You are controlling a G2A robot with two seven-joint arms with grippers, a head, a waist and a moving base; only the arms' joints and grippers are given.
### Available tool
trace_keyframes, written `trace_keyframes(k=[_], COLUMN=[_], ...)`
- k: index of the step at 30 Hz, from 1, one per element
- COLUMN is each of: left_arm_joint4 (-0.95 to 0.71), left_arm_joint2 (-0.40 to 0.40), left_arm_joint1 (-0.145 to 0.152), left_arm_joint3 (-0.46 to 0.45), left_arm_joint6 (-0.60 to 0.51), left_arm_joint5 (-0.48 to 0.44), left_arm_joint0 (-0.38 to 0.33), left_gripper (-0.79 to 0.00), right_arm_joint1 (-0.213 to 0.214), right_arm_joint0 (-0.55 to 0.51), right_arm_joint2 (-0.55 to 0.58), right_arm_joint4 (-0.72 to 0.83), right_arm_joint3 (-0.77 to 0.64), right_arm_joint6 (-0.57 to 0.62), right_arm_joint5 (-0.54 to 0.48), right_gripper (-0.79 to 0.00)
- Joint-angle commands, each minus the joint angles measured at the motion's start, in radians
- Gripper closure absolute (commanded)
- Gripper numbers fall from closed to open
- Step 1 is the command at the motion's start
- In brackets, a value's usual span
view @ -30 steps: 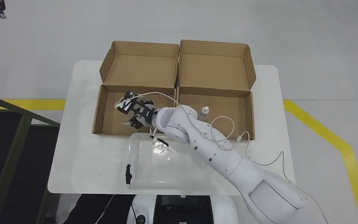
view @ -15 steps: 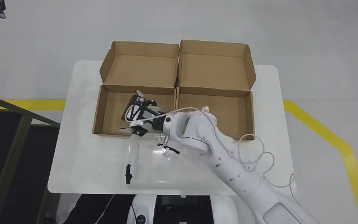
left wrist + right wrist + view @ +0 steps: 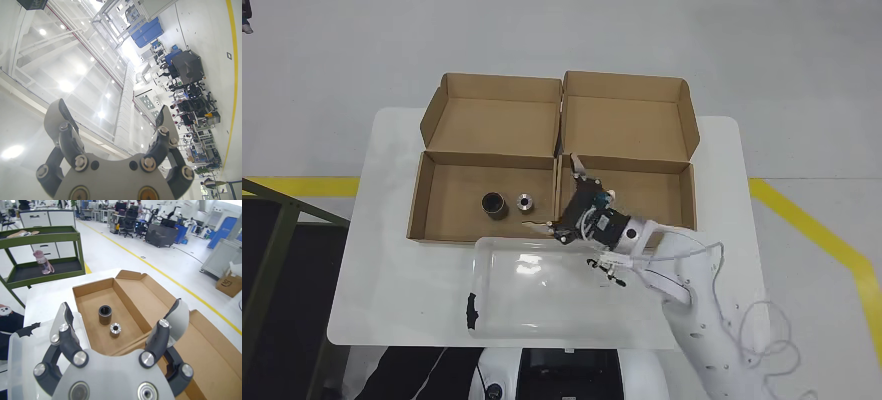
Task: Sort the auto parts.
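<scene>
Shining bright and even from overhead, leaving soft shadows inside the cardboard boxes (image 3: 497,125) and glinting on the clear tub (image 3: 527,263). Flaring white around the ceiling lamps (image 3: 65,86) in the left wrist view. Bending straight lines near both wrist views' edges.

Industrial lab hall — yellow floor line (image 3: 322,186), office chairs (image 3: 129,222).

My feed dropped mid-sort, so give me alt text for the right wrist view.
The right end effector, open and empty, hangs over the edge of an open cardboard box that holds two upright parts: a dark cylindrical sleeve and a smaller silver bushing beside it. A clear plastic bin lies under one finger.
</scene>
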Motion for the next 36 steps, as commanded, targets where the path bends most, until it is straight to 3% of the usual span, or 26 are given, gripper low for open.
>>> trace_keyframes(k=[1, 17, 28, 36], left_arm_joint4=[0.000, 0.000, 0.000, 0.000], left_arm_joint2=[0.000, 0.000, 0.000, 0.000], left_arm_joint1=[0.000, 0.000, 0.000, 0.000], left_arm_joint3=[0.000, 0.000, 0.000, 0.000], left_arm_joint6=[0.000, 0.000, 0.000, 0.000], left_arm_joint5=[0.000, 0.000, 0.000, 0.000], left_arm_joint0=[0.000, 0.000, 0.000, 0.000], left_gripper=[-0.785, -0.785, -0.785, -0.784], right_arm_joint1=[0.008, 0.061, 0.074, 0.074], right_arm_joint0=[-0.048, -0.478, -0.569, -0.575], right_arm_joint2=[0.049, 0.460, 0.575, 0.579], right_arm_joint4=[-0.005, 0.004, 0.042, 0.052], right_arm_joint3=[-0.026, -0.220, -0.230, -0.227], right_arm_joint6=[-0.023, -0.267, -0.330, -0.337], right_arm_joint5=[0.004, 0.078, 0.097, 0.104], right_gripper=[-0.785, -0.785, -0.785, -0.784])
